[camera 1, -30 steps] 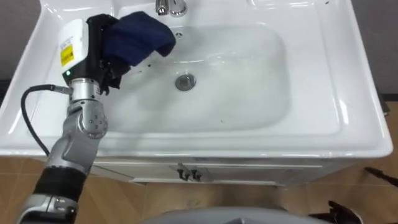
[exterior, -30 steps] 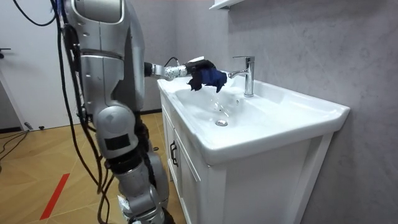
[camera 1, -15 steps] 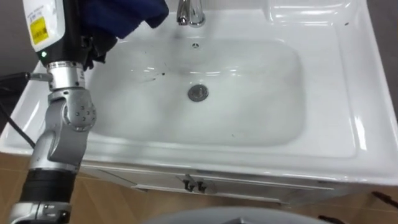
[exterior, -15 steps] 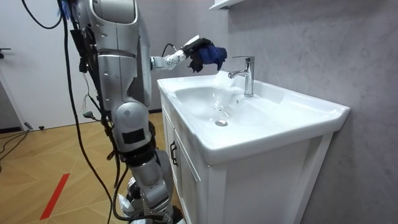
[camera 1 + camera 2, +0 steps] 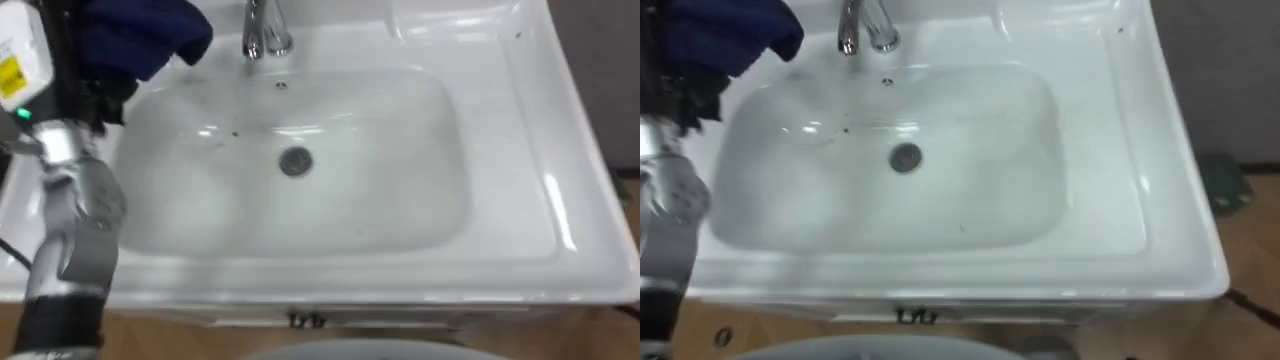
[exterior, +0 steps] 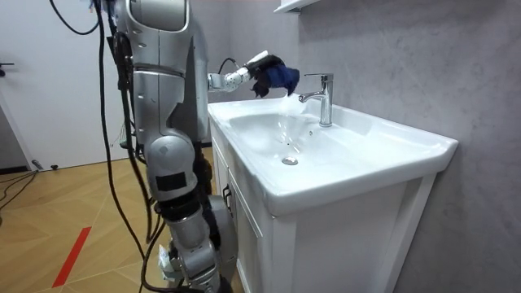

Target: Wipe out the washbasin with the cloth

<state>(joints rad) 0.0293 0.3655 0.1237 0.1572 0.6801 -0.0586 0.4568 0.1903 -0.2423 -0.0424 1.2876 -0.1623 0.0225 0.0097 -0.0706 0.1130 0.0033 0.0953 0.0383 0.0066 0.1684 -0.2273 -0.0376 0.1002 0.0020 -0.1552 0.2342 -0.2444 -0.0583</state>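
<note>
Far left: left robot hand (image 5: 70, 55) up above counter (image 5: 560, 120) far-left corner, fingers clamped round bunched blue cloth (image 5: 140, 35), clear of basin (image 5: 400, 160). Just right of cloth: chrome faucet (image 5: 262, 30), not touching. Centre: drain (image 5: 295, 161) in basin floor. Dark specks (image 5: 235, 131) on basin's back slope, left of centre.

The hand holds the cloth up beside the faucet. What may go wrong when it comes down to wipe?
1. The cloth in the left hand is raised close to the faucet; a sweep to the right might snag on it or knock it.
2. Dark specks lie on the basin, on its back slope; a pass that starts lower would likely miss them.
</note>
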